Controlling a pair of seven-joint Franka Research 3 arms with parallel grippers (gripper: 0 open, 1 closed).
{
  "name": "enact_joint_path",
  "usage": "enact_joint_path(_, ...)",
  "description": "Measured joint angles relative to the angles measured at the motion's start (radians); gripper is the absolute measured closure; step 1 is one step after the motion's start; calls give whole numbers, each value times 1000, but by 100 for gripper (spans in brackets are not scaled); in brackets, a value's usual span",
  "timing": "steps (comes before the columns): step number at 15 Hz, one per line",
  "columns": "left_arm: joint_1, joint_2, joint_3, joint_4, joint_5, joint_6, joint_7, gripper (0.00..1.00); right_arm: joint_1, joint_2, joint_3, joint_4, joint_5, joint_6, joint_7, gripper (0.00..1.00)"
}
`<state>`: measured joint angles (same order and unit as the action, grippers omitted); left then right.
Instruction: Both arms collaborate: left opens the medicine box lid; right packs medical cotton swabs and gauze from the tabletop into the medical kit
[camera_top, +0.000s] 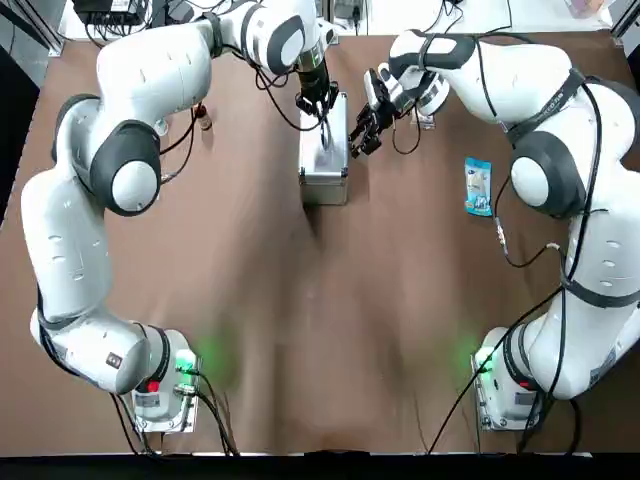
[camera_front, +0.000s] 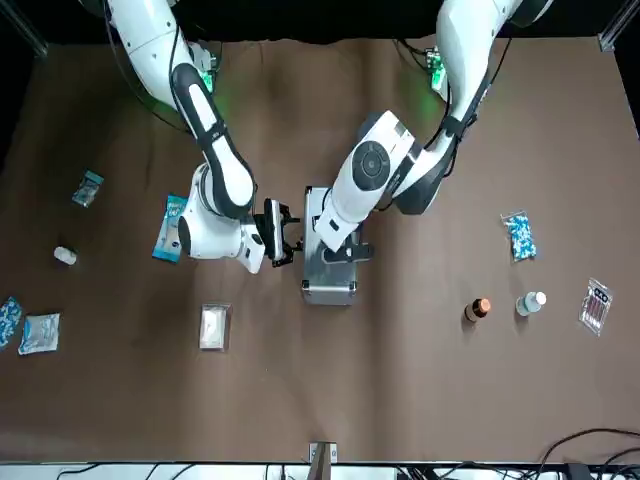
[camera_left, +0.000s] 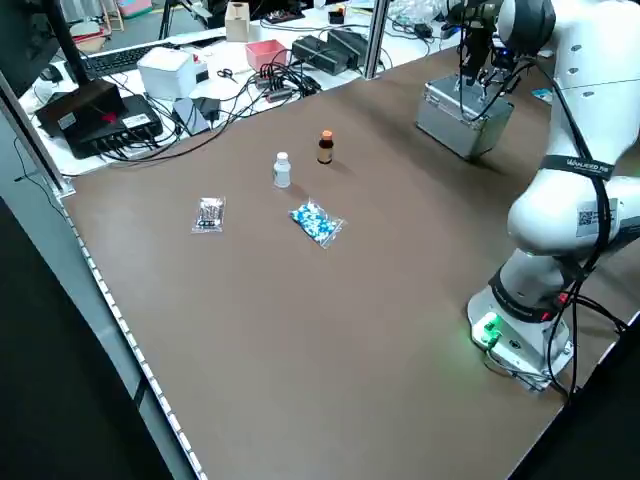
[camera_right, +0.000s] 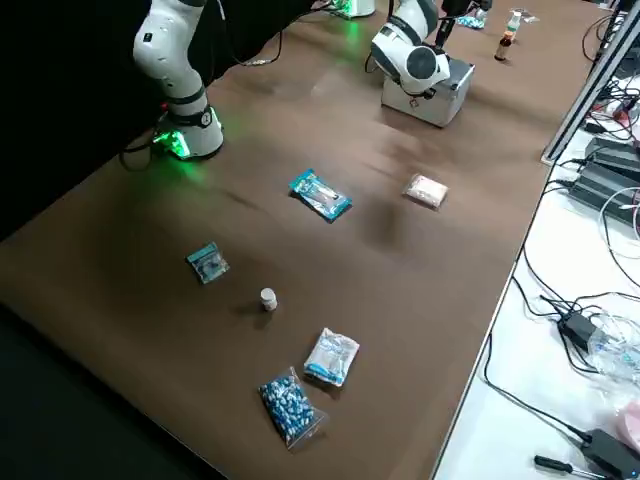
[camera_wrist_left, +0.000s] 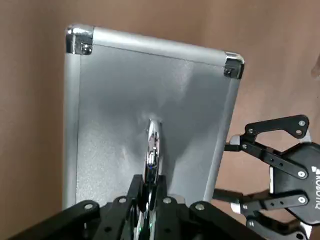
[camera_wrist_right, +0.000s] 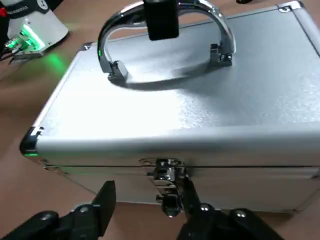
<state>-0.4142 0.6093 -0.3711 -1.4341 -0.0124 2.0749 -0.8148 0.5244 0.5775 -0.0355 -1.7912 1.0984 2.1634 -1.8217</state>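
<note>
- Brown surface (camera_top: 300, 330): nothing packed yet; both packets lie out on it.
- Medicine box (camera_top: 324, 160) sits mid-surface, far side from the bases; lid (camera_wrist_left: 150, 95) is down, front latch (camera_wrist_right: 167, 192) looks fastened.
- Left end effector (camera_wrist_left: 150, 185) pinched narrow on the lid handle (camera_wrist_right: 165, 35); no lift visible.
- Right end effector (camera_wrist_right: 145, 210) spread wide, empty, at the latch, just beside the box front.
- Cotton swabs (camera_front: 172, 226) near the right arm, untouched.
- Gauze (camera_front: 213, 326) apart from the box, untouched.
</note>
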Motion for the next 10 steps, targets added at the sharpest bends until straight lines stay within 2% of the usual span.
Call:
enact_joint_path(5, 0, -1, 0, 0, 1, -1, -1, 85, 7, 3, -1, 0, 0, 21, -3, 42)
enact_joint_path(6, 0, -1, 0, 0, 1, -2, -1, 85, 7, 3, -1, 0, 0, 27, -4, 49)
enact_joint_path(8, 0, -1, 1, 2, 2, -6, -1, 85, 8, 3, -2, 0, 0, 29, -4, 53)
enact_joint_path(9, 0, -2, 1, 4, 4, -11, -2, 85, 8, 3, -3, 1, 1, 38, -5, 62)
enact_joint_path(10, 1, -7, 3, 12, 6, -31, -5, 85, 8, 6, -3, 5, 5, 53, -12, 79)
